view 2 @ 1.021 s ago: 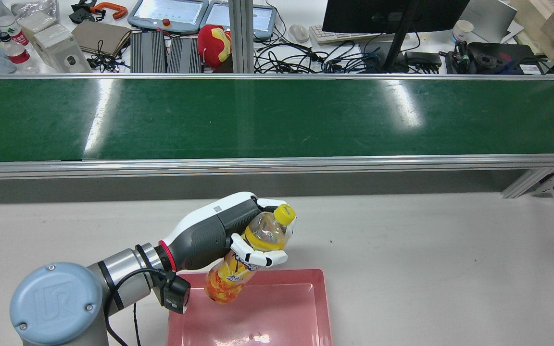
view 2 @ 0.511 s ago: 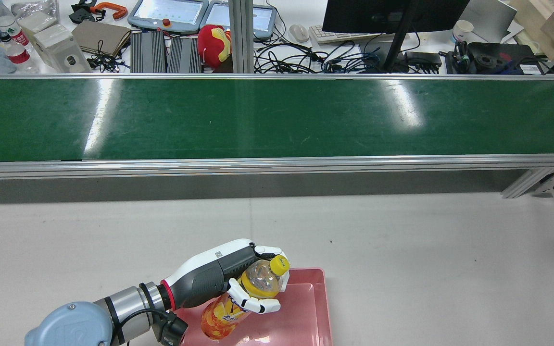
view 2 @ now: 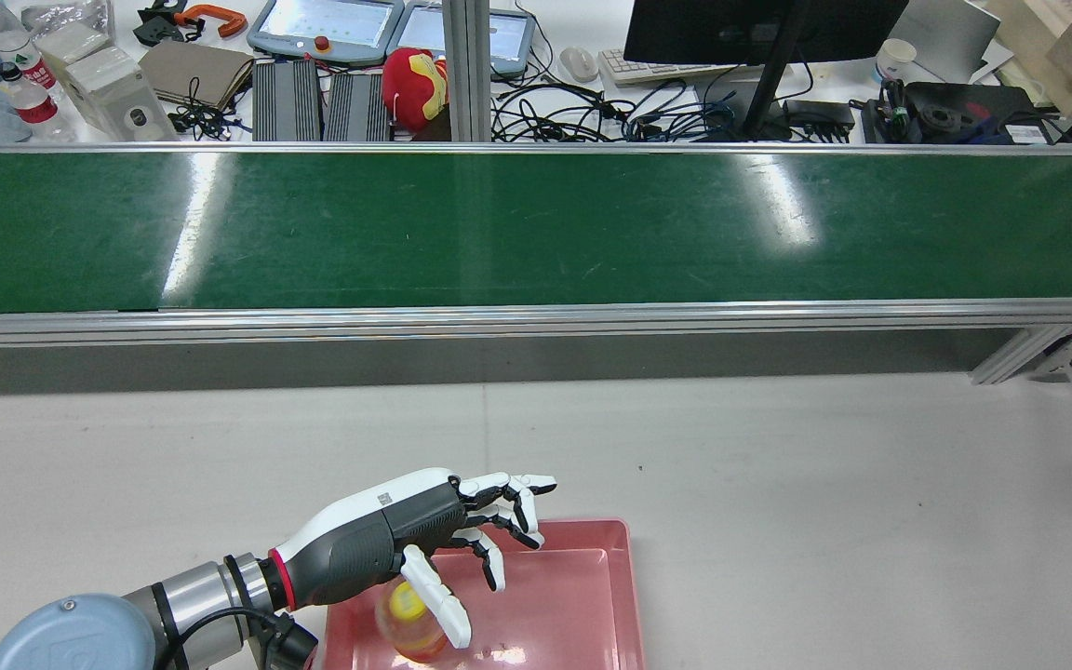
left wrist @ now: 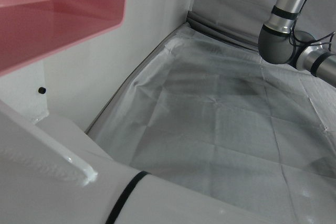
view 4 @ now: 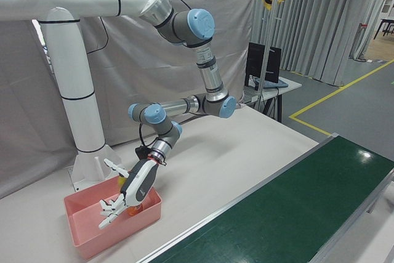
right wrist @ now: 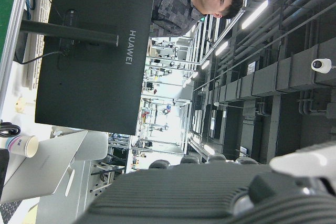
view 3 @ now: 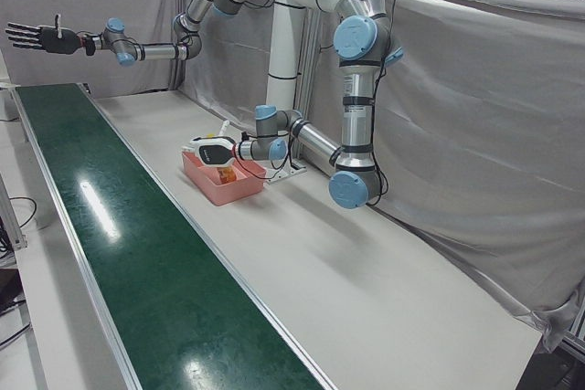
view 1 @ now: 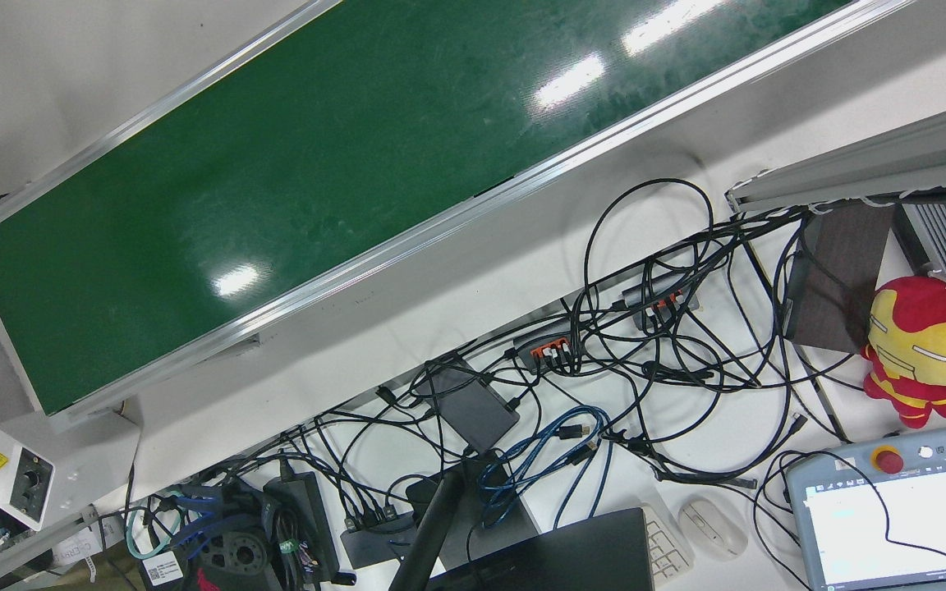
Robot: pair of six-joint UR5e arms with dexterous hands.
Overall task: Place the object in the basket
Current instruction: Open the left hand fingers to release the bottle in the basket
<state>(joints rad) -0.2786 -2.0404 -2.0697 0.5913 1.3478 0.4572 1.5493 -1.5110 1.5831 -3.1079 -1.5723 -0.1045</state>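
Note:
The orange drink bottle with a yellow cap [view 2: 408,625] lies in the pink basket [view 2: 627,582], blurred, just under my left hand [view 2: 466,530]. The left hand is open with its fingers spread and holds nothing. It hovers over the basket's left half. The right-front view shows the same open hand [view 4: 122,200] above the basket [view 4: 80,241], with a bit of orange bottle [view 4: 133,209] below the palm. The left hand view shows mostly grey curtain, with the basket's pink wall [left wrist: 79,19] in one corner. My right hand [view 3: 27,36] is stretched far out over the end of the conveyor, fingers spread and empty.
The green conveyor belt [view 2: 536,228] runs across beyond the grey table [view 2: 824,493]. Behind it lies a desk with cables, a monitor, teach pendants and a red plush toy [view 2: 413,86].
My left hand carried the bottle down and back over the basket, then opened. The bottle has dropped out of the hand into the basket.

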